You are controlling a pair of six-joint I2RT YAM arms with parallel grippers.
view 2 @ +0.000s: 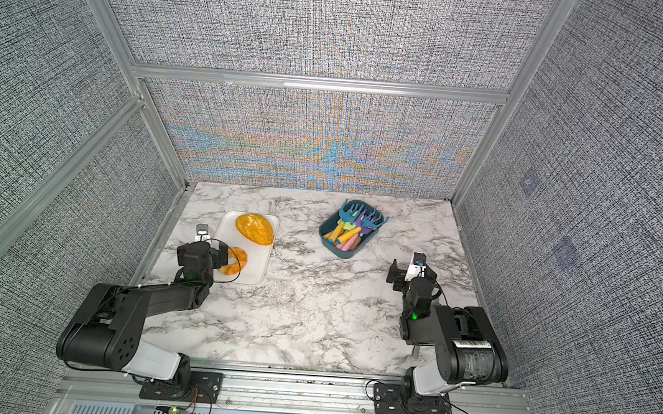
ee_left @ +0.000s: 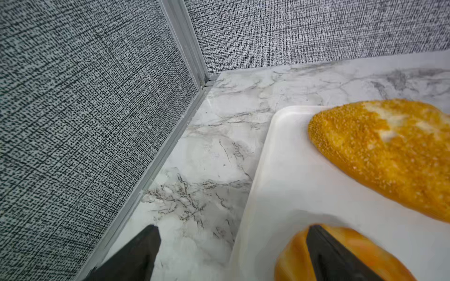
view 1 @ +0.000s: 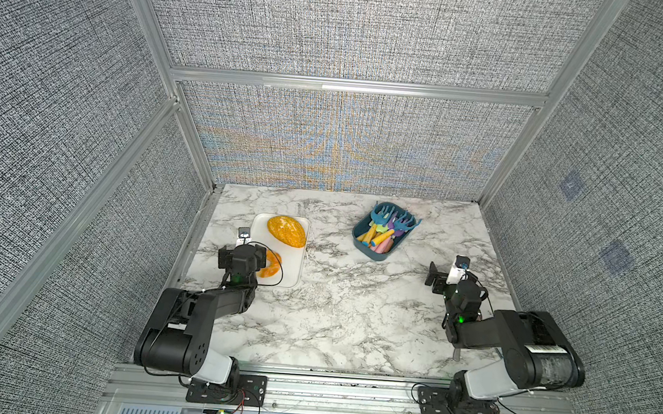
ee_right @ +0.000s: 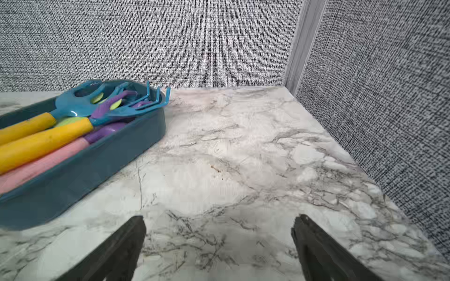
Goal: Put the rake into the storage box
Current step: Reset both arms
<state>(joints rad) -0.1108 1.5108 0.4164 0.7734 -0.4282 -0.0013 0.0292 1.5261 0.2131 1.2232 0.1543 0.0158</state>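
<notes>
Right wrist view gives the closest look at the storage box, a dark teal plastic tub with rounded corners and low, smooth walls, packed with toy tools on yellow, pink and purple handles. A rake with a glossy teal head and a yellow handle lies on top of the heap, its bent tines poking out over the far rim. The only printing in sight is a barcode label on the right arm's upper link, too small to read. In both top views the box sits toward the back right of the marble-patterned table, apart from the back wall and well apart from the white tray at the left, with a broad bare stretch of tabletop between and in front of them. The right gripper hovers over bare marble near the box's front end, apart from it, jaws spread wide and holding nothing. The left gripper, equally wide and empty, straddles the tray's left rim, one black finger over marble, the other in front of a smooth orange pastry. A loaf with a speckled golden crust lies farther back on the tray. Woven grey fabric walls in an aluminium frame close the table on three sides.
</notes>
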